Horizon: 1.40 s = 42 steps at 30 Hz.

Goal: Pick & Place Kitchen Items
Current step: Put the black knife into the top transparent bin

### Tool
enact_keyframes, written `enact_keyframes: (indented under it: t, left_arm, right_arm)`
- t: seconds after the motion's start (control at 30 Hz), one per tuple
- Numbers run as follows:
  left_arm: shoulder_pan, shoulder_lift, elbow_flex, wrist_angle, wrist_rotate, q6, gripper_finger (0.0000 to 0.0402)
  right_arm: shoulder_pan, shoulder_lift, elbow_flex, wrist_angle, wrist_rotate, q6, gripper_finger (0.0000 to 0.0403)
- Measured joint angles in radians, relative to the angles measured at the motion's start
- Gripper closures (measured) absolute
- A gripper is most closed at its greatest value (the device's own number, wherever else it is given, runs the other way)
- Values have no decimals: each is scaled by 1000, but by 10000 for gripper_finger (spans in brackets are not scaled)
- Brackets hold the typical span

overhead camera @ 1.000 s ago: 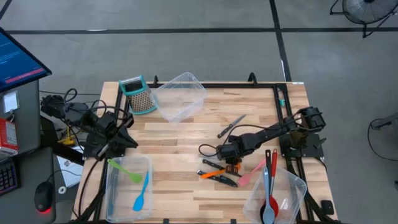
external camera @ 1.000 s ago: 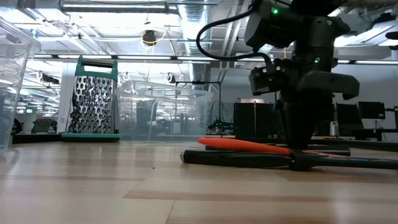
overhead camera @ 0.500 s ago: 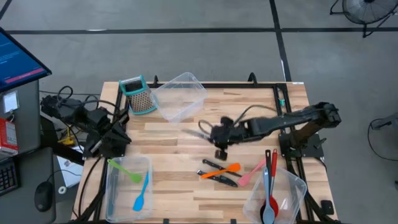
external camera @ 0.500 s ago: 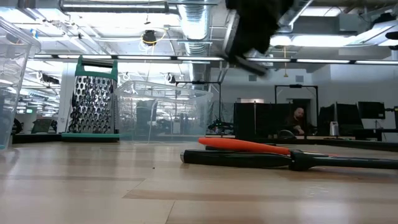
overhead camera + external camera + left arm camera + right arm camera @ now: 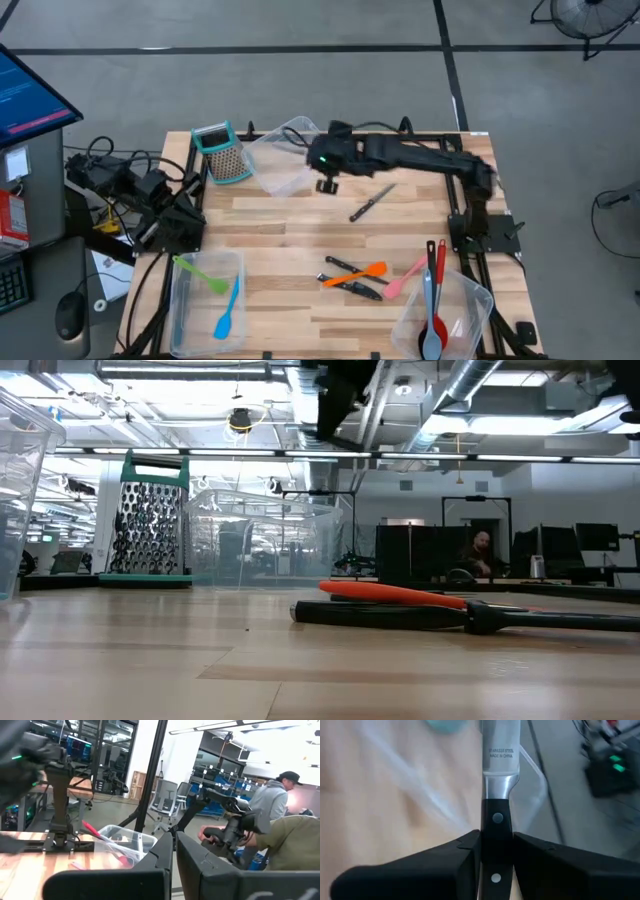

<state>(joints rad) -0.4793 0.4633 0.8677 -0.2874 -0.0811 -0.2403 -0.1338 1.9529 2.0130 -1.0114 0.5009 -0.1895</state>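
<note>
Two arms share the wooden table (image 5: pixel 290 225), and only the right one is at work: it reaches across the far edge so that the right gripper (image 5: pixel 326 170) hangs beside the clear tub (image 5: pixel 288 152) tipped near the far edge, next to the box grater (image 5: pixel 222 153). In the right wrist view its fingers (image 5: pixel 457 862) are clamped on the black riveted handle of a knife (image 5: pixel 498 795), the steel blade running straight out ahead of the pincer along its own line toward the tub's clear wall. The coming move likely turns on that alignment: the blade's long axis points at the tub, so lowering it in looks like what remains. The left gripper (image 5: pixel 172 865) waits off the table's left edge with its fingers pressed together, well apart from everything. A second black-handled knife (image 5: pixel 372 203) lies loose, diagonal, near the middle; closer to the near edge an orange spatula (image 5: pixel 355 273) lies with other dark-handled utensils, nearer the right arm. The knife held is slim, its blade bright and stamped.
</note>
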Motion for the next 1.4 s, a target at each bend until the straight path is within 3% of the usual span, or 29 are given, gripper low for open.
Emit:
enact_keyframes:
  t: [0.2, 0.33, 0.63, 0.93, 1.1, 1.4]
  left_arm:
    - [0, 0, 0, -16, 0, 1, 398]
    - [0, 0, 0, -28, 5, 2, 398]
    - [0, 0, 0, -29, 18, 53, 398]
    - [0, 0, 0, -29, 18, 53, 398]
    - [0, 0, 0, -29, 18, 53, 398]
    - [0, 0, 0, -29, 18, 53, 398]
  right_arm:
    - [-68, 202, 244, -137, 155, -95, 334]
    - [-77, 306, 342, -197, 198, -156, 334]
    - [-71, 397, 331, -194, 232, -239, 334]
    - [-73, 393, 332, -175, 222, -239, 333]
    - [-72, 393, 332, -182, 202, -236, 307]
    - [-72, 392, 332, -178, 203, -212, 297]
